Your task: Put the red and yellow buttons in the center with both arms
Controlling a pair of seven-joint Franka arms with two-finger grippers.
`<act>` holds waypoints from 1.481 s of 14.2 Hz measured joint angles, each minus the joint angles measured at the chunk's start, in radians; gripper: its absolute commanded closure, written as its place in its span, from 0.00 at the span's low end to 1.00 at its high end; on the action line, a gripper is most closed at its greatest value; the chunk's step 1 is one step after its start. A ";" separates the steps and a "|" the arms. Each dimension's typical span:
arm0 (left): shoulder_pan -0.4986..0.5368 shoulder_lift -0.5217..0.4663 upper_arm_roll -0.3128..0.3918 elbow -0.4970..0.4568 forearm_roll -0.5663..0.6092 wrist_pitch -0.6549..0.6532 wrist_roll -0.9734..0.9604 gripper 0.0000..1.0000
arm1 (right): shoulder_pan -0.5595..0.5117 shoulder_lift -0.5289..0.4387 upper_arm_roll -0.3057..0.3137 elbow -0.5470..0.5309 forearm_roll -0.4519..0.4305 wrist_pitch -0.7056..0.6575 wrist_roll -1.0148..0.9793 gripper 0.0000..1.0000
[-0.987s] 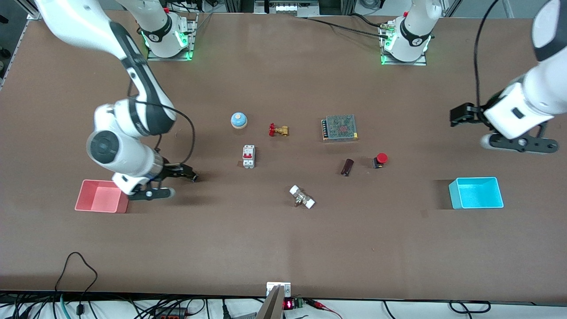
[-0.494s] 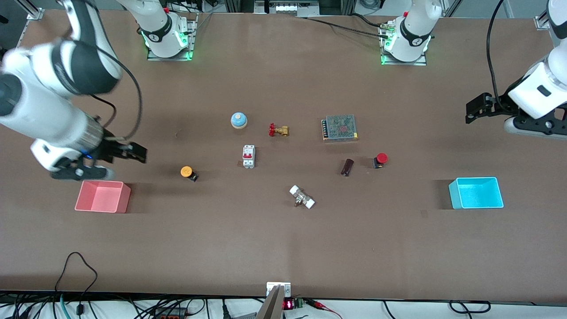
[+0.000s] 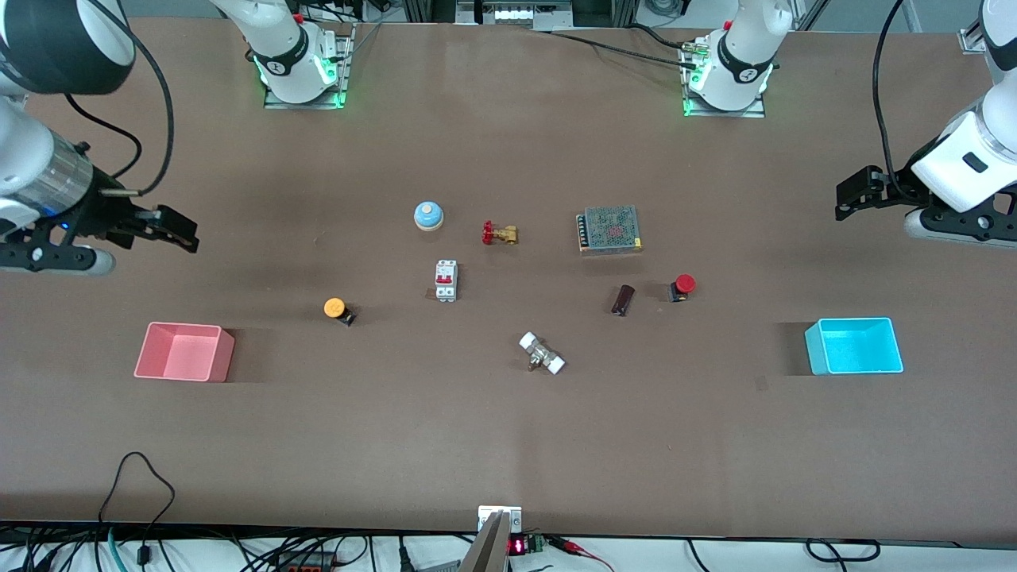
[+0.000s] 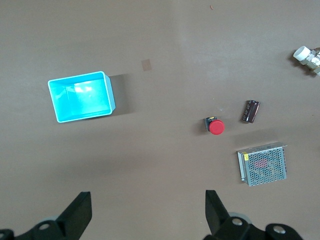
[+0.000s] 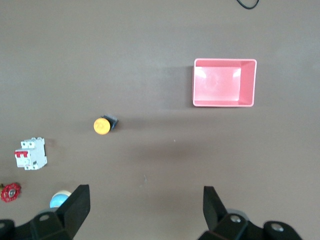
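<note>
The yellow button (image 3: 337, 308) lies on its side on the brown tabletop (image 3: 508, 429), between the pink bin and the white breaker; it also shows in the right wrist view (image 5: 101, 125). The red button (image 3: 683, 284) lies beside a dark cylinder, toward the left arm's end; it also shows in the left wrist view (image 4: 216, 127). My right gripper (image 3: 179, 230) is open and empty, high over the table's right-arm end, well apart from the yellow button. My left gripper (image 3: 854, 202) is open and empty, high over the left-arm end, apart from the red button. Both sets of jaws stand wide in the wrist views.
A pink bin (image 3: 184, 351) and a blue bin (image 3: 854, 345) stand at the two ends. Mid-table lie a blue bell (image 3: 428, 214), a brass valve with red handle (image 3: 499, 233), a white breaker (image 3: 446, 280), a meshed power supply (image 3: 610, 229), a dark cylinder (image 3: 624, 299) and a white-capped fitting (image 3: 542, 353).
My right gripper has let go of the yellow button on the table and risen away toward its end of the table. My left gripper shifted slightly sideways, then held still.
</note>
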State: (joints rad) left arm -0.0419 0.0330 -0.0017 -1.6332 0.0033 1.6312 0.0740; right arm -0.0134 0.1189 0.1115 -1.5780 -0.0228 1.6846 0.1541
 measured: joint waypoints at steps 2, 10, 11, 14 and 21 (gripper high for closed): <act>-0.006 0.000 0.000 0.000 0.000 0.000 0.000 0.00 | 0.009 -0.015 0.001 0.000 0.000 -0.024 -0.003 0.00; -0.024 0.000 -0.024 0.000 0.000 0.000 -0.009 0.00 | 0.072 -0.034 -0.043 0.000 0.000 -0.096 -0.003 0.00; -0.024 -0.001 -0.030 0.001 0.000 0.000 -0.013 0.00 | 0.072 -0.037 -0.043 0.000 0.000 -0.100 -0.003 0.00; -0.025 -0.003 -0.055 0.001 0.000 -0.002 -0.052 0.00 | 0.072 -0.038 -0.043 -0.002 0.000 -0.103 -0.003 0.00; -0.026 -0.003 -0.078 0.001 0.000 -0.014 -0.079 0.00 | 0.072 -0.038 -0.044 -0.004 0.000 -0.104 -0.003 0.00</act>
State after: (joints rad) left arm -0.0679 0.0297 -0.0801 -1.6318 0.0034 1.6176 -0.0050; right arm 0.0590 0.0810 0.0675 -1.5817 -0.0227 1.5809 0.1513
